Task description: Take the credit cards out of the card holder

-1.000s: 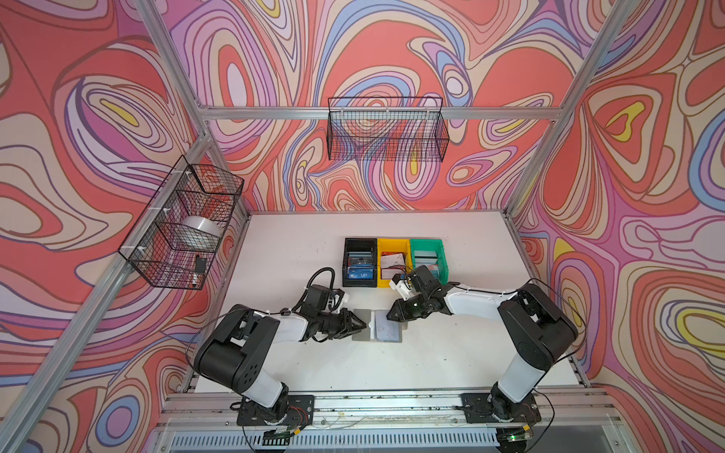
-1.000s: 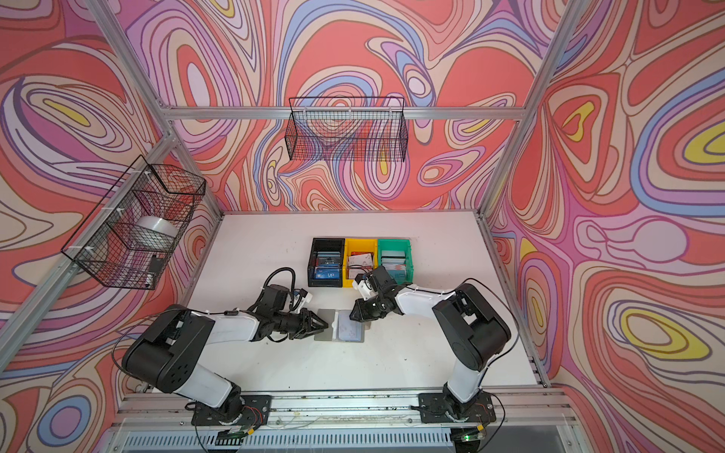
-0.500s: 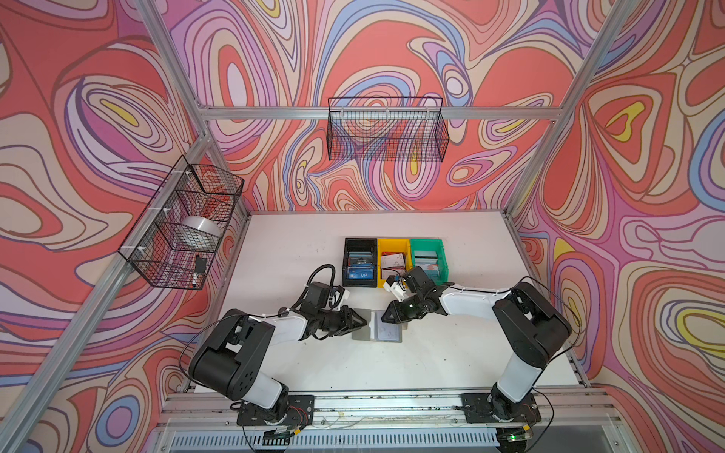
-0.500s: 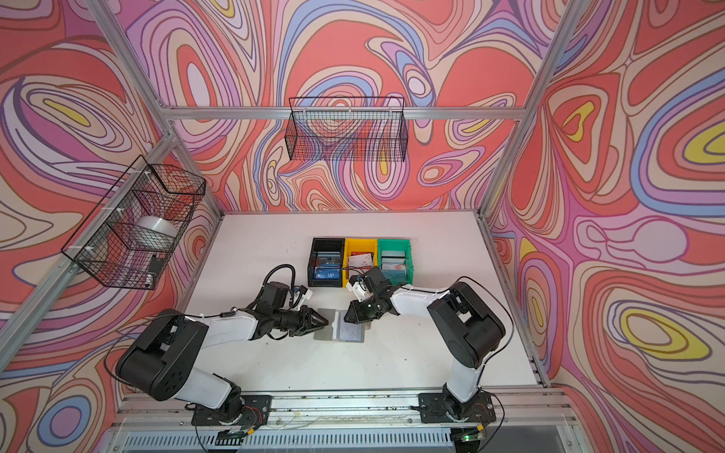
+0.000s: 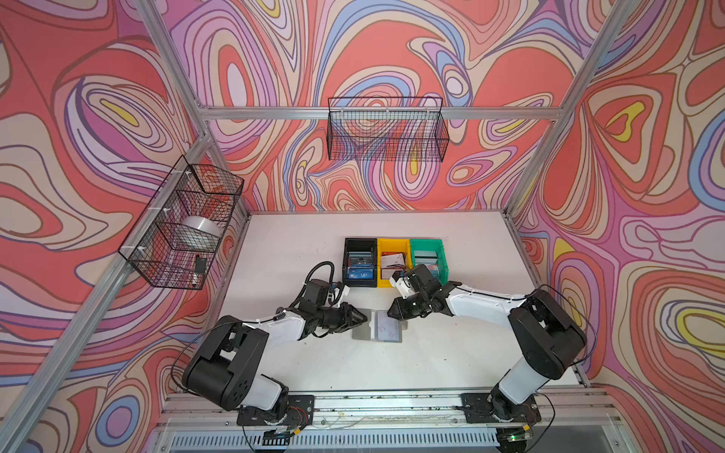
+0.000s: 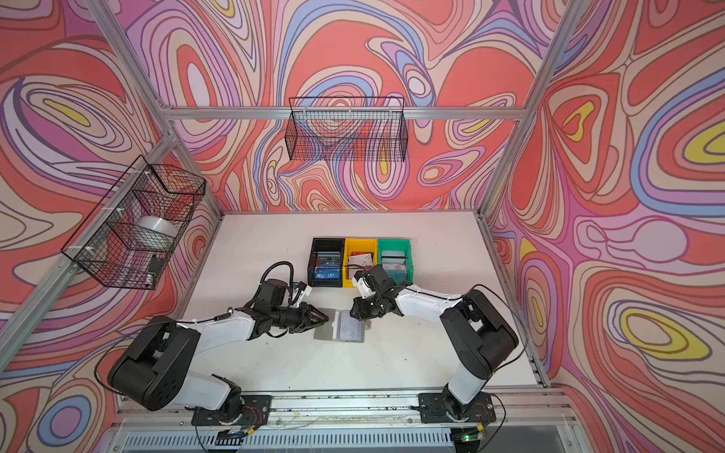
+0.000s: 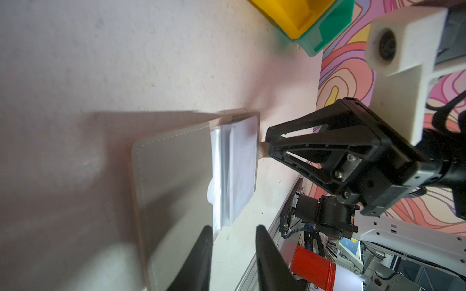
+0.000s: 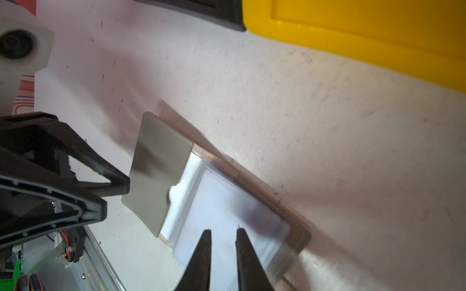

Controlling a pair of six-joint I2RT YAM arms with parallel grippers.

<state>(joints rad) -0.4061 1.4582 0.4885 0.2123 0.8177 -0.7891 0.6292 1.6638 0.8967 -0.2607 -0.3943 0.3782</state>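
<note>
Between end effectors [image 5: 364,317] [image 5: 390,312], open card holder [image 5: 377,328]

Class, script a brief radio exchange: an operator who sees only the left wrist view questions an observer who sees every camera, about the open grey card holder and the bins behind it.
Operator: The frame cuts off my own fingers. Is the left gripper touching the card holder?
Observer: The right wrist view shows one fingertip of the left gripper against the edge of the grey flap, jaws apart.
Operator: I see only corners of the yellow bin and the green bin. What is in the yellow one?
Observer: In both top views the yellow bin holds white cards with red marks.
</note>
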